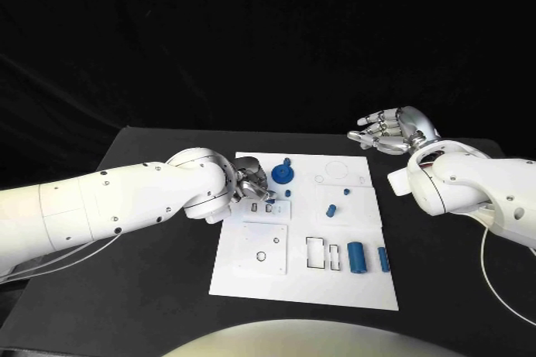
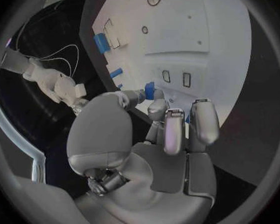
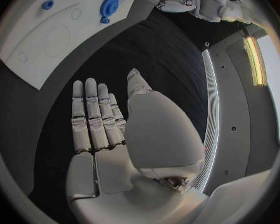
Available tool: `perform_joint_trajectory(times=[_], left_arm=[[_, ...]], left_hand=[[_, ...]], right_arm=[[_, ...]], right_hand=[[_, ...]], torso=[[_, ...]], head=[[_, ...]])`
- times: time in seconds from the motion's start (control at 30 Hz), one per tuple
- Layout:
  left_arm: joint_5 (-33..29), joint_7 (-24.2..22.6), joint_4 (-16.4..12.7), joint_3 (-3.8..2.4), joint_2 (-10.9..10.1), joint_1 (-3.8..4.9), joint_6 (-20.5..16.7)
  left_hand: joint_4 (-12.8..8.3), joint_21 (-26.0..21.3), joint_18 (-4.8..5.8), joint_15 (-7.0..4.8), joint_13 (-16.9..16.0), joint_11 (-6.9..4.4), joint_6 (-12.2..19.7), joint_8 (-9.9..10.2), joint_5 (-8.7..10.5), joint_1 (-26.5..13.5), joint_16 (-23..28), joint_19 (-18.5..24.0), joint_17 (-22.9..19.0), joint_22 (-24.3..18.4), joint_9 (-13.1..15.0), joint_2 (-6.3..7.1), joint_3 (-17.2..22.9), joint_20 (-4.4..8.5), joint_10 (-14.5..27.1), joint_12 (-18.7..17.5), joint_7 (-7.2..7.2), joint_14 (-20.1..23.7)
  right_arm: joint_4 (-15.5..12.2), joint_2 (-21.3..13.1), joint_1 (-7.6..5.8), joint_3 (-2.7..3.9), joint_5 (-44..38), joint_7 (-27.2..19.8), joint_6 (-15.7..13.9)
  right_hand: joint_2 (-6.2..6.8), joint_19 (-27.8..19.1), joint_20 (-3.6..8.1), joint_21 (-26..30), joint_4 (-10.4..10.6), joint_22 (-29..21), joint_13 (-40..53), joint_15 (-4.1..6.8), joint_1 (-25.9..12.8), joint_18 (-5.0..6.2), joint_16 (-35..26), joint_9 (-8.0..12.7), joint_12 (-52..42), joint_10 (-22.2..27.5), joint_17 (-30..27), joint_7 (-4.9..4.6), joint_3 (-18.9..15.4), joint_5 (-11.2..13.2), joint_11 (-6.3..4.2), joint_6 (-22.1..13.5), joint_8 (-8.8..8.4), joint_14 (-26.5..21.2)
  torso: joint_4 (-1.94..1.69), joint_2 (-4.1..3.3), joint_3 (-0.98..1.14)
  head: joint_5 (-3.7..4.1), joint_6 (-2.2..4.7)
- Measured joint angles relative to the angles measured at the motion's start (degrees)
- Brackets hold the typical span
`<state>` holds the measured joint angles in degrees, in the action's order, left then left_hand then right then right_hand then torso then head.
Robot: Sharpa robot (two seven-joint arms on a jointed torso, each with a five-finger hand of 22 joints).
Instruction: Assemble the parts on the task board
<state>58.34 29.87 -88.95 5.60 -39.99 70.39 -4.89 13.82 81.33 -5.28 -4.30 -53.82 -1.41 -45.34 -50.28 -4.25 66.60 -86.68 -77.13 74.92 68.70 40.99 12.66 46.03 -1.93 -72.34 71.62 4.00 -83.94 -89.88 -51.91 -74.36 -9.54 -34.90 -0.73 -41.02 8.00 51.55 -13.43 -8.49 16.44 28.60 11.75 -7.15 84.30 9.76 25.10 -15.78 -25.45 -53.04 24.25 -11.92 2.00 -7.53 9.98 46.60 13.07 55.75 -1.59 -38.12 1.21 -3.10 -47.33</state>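
White is your task board (image 1: 335, 283), lying in the middle of the black worktop (image 1: 134, 310), and the blue parts are spread over its far and right portions. Your left hand (image 1: 252, 183) sits over the board's far-left corner with its fingers curled inward. In the left wrist view, a small blue piece (image 2: 149, 90) shows right at the fingertips (image 2: 157, 106), apparently pinched there, though you cannot be fully sure of the grip. Just right of that hand lies a round blue gear-like part (image 1: 283, 173), near but not in the fingers. A small blue peg (image 1: 346, 191) and a short blue oval piece (image 1: 331, 211) lie further right, toward the middle of the board. Near the board's right edge, a larger blue cylinder (image 1: 358, 256) and a slimmer one (image 1: 382, 257) lie side by side, just right of two dark rectangular outlines (image 1: 325, 252).

Your right hand (image 1: 391, 131) hangs beyond the board's far-right corner, over bare worktop, well apart from every part. Its fingers (image 3: 93, 114) lie straight, close side by side, with the thumb set off to one side, and nothing is in it.
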Motion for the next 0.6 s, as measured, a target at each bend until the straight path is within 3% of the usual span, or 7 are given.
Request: perform_joint_trajectory(times=[0.6], left_arm=[[3.35, 0.22, 1.79, 1.06, 1.18, -0.01, 3.49]], left_hand=[[0.0, 0.27, 0.0, 0.0, 0.13, -0.12, -0.56, 0.17, -1.51, -1.04, 0.0, -0.18, 0.0, 0.2, 0.79, 0.03, 0.0, 0.18, -0.48, -0.22, -0.2, 0.0]], right_arm=[[0.01, 0.13, 0.01, -0.01, -0.29, -0.18, 0.39]], right_hand=[[0.0, -0.2, -0.2, 0.69, 0.0, -0.53, -0.66, -0.21, 0.0, 0.0, -0.53, 0.05, 0.0, 0.33, -0.38, 0.0, 0.0, 0.0, 0.06, 0.0, 0.0, -0.6]], torso=[[0.05, -0.07, 0.01]], head=[[0.05, -0.65]])
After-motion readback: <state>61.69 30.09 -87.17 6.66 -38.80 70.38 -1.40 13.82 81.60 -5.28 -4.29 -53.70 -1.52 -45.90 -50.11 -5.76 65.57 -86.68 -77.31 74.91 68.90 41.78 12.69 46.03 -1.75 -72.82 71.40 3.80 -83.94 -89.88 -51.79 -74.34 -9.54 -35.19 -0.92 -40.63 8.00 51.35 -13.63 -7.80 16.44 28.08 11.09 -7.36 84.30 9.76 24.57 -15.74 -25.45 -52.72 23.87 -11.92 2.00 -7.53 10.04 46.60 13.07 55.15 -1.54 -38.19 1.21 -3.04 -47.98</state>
